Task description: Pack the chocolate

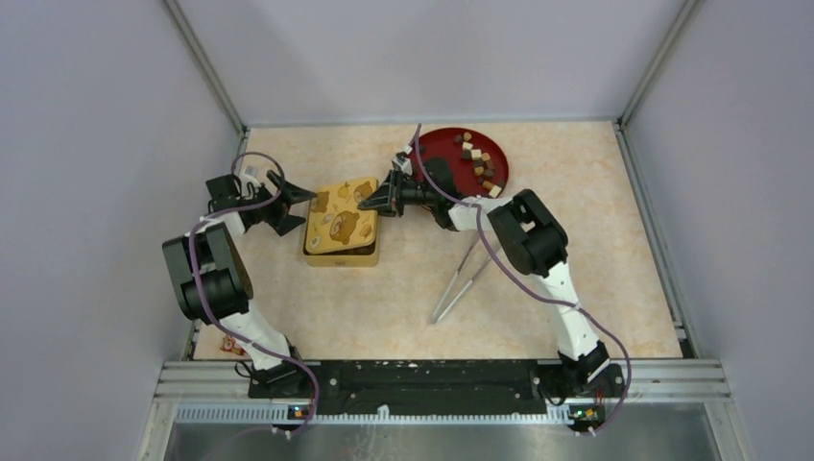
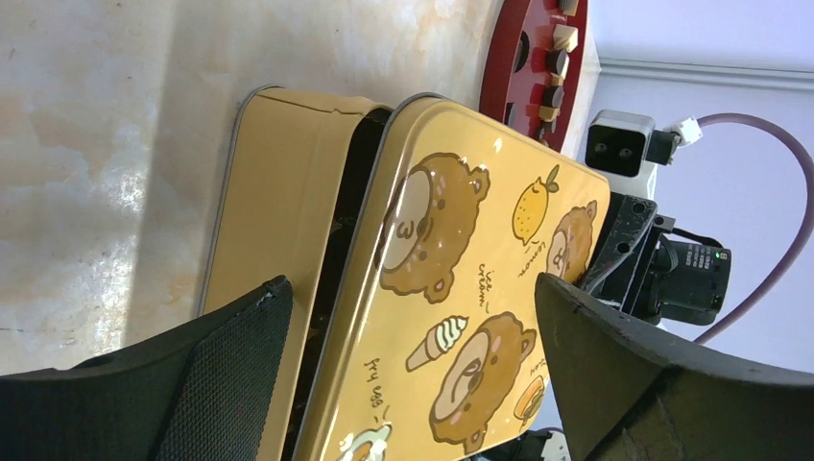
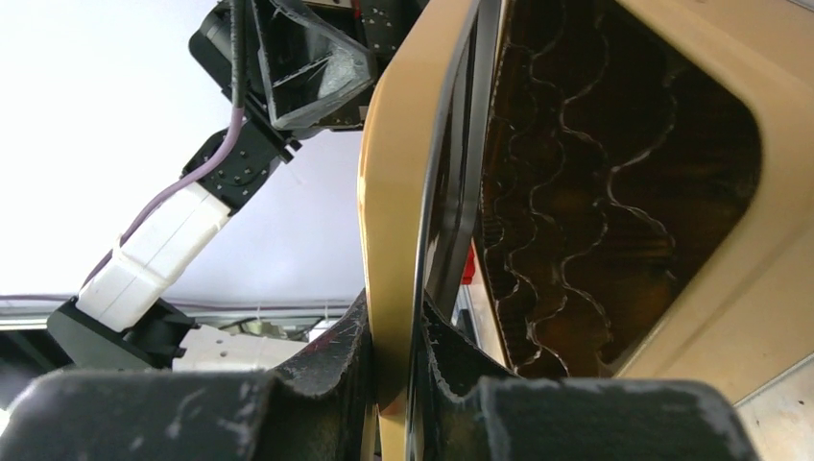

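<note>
The chocolate (image 1: 477,161), many tiny cube-like pieces in dark brown, caramel-tan and cream-white, lies scattered on a round dark red plate (image 1: 440,146) at the far right part of the beige marbled desk (image 1: 384,307). In the left wrist view a few pieces (image 2: 558,60) show on the plate's (image 2: 503,67) surface; they are too small to count.

Left of the plate stands a rectangular yellow tin box (image 1: 342,257). Above it is a yellow tin lid with brown bears printed on it (image 1: 341,209), tilted and shifted, so a dark gap shows between lid (image 2: 461,269) and box (image 2: 278,192). The right wrist view shows a brown wavy paper liner (image 3: 595,211) inside the box; no piece shows in it, though the view there is dark.

The right pincer (image 1: 368,202) is clamped on the right edge of the lid: the thin yellow rim (image 3: 389,192) sits between its two black fingers (image 3: 331,355). The left pincer (image 1: 291,204) is just beside the left side of the tin, with its jaws wide apart and nothing between them but air.

A pair of thin metal tongs (image 1: 461,279) lies on the desk near the right arm, well apart from the tin.
</note>
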